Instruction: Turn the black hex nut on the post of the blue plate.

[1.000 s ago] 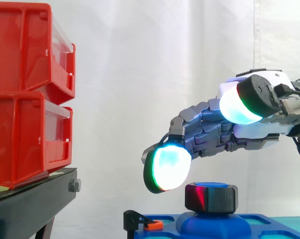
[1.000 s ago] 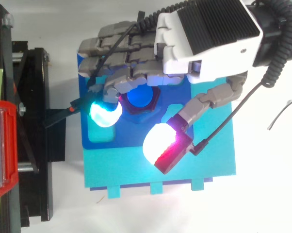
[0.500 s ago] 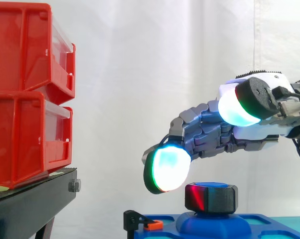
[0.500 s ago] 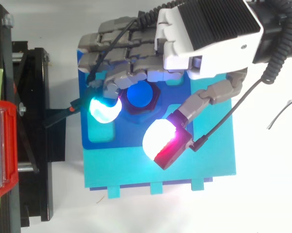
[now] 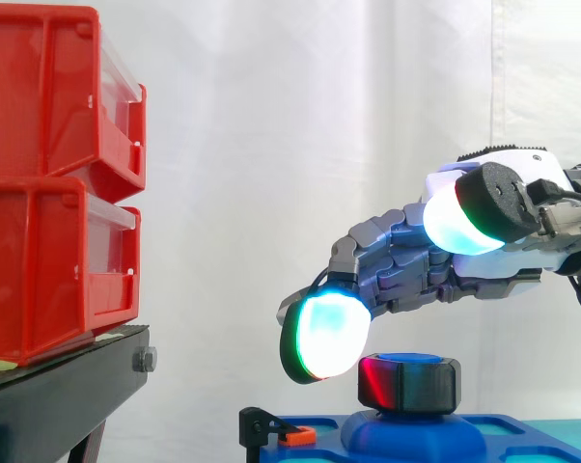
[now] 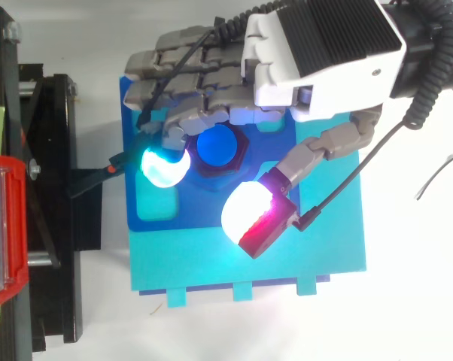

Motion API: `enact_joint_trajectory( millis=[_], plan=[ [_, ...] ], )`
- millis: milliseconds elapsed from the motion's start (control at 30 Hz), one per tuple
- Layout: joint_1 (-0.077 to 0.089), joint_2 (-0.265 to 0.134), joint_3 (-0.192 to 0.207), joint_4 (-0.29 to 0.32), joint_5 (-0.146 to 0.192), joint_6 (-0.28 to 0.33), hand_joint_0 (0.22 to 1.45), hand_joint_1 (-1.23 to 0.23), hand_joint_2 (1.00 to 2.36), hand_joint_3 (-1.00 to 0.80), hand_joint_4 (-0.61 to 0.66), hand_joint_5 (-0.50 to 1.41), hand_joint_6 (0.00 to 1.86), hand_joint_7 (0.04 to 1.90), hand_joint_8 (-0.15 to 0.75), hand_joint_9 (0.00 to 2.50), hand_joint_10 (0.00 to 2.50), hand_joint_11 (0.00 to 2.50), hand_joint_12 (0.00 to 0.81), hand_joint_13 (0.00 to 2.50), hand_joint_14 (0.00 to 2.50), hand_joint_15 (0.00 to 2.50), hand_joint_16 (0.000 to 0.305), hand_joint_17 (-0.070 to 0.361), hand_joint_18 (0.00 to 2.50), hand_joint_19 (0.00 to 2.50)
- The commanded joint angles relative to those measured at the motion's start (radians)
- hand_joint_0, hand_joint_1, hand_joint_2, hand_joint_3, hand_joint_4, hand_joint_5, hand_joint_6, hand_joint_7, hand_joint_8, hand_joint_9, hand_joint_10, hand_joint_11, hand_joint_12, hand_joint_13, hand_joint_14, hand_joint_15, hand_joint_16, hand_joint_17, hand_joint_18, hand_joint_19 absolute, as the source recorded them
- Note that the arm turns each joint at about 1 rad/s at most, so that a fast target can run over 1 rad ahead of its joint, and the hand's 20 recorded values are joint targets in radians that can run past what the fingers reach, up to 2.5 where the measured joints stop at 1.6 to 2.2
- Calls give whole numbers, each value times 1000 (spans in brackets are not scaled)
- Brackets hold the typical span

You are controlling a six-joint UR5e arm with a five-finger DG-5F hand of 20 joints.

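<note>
Red bins [image 5: 40, 241], white curtain [image 5: 271, 145], black hex nut [image 5: 408, 383], blue plate [image 6: 200, 204]

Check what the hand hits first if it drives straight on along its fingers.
Most likely the black clamp at the left edge of the blue plate: the hand points left and slightly down, its leading pad left of the black hex nut. Farther on is the black stand. Depth is uncertain.

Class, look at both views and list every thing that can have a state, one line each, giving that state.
hand: open, fingers relaxed, spread over the nut, gripping nothing.
black hex nut: seated on the post, not gripped; one glowing pad sits close beside it, contact unclear.
blue plate: lying flat, post upright.
red bins: stacked two high on the black stand.
</note>
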Motion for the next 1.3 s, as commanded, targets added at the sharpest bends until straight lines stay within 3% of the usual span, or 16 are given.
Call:
enact_joint_trajectory(
  millis=[0,667,1267],
  plan=[
    [0,0,-1,-4,0,-4,515,-280,1000,-500,203,-210,503,777,249,269,0,0,345,165,0,10,47,106,74,220],
    [-9,0,-1,-7,-6,-9,516,-284,1000,-500,222,-202,503,835,249,280,0,0,345,174,0,7,47,106,80,219],
    [-26,0,-1,-6,-40,-30,518,-299,1000,-500,270,-185,504,897,264,360,0,0,337,261,0,32,46,104,141,218]
  ],
)
